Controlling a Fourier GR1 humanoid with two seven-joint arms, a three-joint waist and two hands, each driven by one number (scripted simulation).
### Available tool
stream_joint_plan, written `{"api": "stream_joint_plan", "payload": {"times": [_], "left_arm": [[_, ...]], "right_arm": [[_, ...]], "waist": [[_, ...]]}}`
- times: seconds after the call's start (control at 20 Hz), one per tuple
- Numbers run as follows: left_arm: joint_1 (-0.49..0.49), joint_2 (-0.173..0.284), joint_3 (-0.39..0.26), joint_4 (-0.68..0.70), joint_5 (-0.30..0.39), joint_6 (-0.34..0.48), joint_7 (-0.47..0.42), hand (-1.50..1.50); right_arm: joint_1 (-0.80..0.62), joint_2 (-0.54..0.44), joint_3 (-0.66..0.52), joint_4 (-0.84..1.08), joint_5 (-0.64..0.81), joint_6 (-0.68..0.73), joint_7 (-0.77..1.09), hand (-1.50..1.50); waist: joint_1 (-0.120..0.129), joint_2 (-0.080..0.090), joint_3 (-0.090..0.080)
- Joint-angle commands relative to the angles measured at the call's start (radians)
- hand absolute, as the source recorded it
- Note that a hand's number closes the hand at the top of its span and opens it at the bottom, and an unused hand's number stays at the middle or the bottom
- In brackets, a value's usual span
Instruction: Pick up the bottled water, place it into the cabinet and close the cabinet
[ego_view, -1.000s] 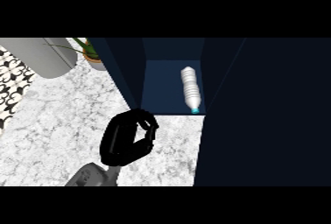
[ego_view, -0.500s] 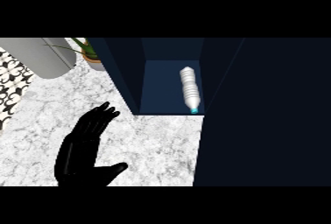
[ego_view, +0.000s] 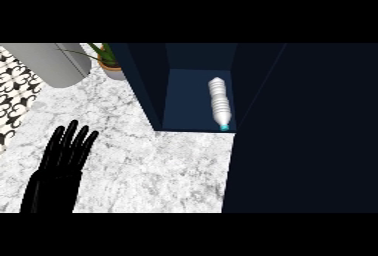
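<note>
The clear ribbed water bottle (ego_view: 220, 104) lies on its side on the floor of the dark blue cabinet (ego_view: 145, 85), its teal cap at the front edge. The cabinet's front stands open. A large dark panel (ego_view: 310, 130), apparently its door, fills the right of the view. My left hand (ego_view: 63, 160) is over the marble counter at the lower left, well away from the cabinet, open with straight fingers and holding nothing. My right hand does not show.
A potted plant (ego_view: 109, 62) stands behind the cabinet's left wall. Beside it is a grey rounded object (ego_view: 52, 62). A black-and-white patterned surface (ego_view: 11, 95) runs along the left edge. Marble counter (ego_view: 170, 170) lies in front of the cabinet.
My left hand was curled just in front of the cabinet; it has opened and drawn back to the left. The bottle has not moved.
</note>
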Motion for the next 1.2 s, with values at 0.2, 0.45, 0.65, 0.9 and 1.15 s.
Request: {"api": "stream_joint_plan", "payload": {"times": [0.2, 0.45, 0.65, 0.9, 1.15], "left_arm": [[0.096, 0.104, 0.107, -0.058, 0.08, -0.094, 0.001, -1.5], [0.138, 0.139, 0.132, -0.057, 0.094, -0.16, -0.012, -1.5], [0.152, 0.169, 0.153, -0.071, 0.13, -0.216, 0.0, -1.5], [0.158, 0.206, 0.204, -0.057, 0.164, -0.267, 0.001, -1.5], [0.168, 0.23, 0.206, -0.069, 0.165, -0.311, 0.004, -1.5]], "right_arm": [[-0.096, -0.014, 0.22, -0.138, 0.13, -0.002, 0.16, 1.5], [-0.118, 0.067, 0.301, -0.08, 0.039, -0.071, 0.173, 1.5], [-0.165, 0.061, 0.295, -0.087, 0.006, -0.062, 0.195, 1.5], [-0.219, 0.068, 0.277, -0.031, -0.005, -0.07, 0.23, 1.5], [-0.288, 0.077, 0.245, -0.007, -0.033, -0.066, 0.25, 1.5]], "waist": [[0.037, 0.005, -0.005], [0.06, 0.017, -0.005], [0.097, 0.025, -0.006], [0.127, 0.037, -0.008], [0.167, 0.047, -0.009]]}}
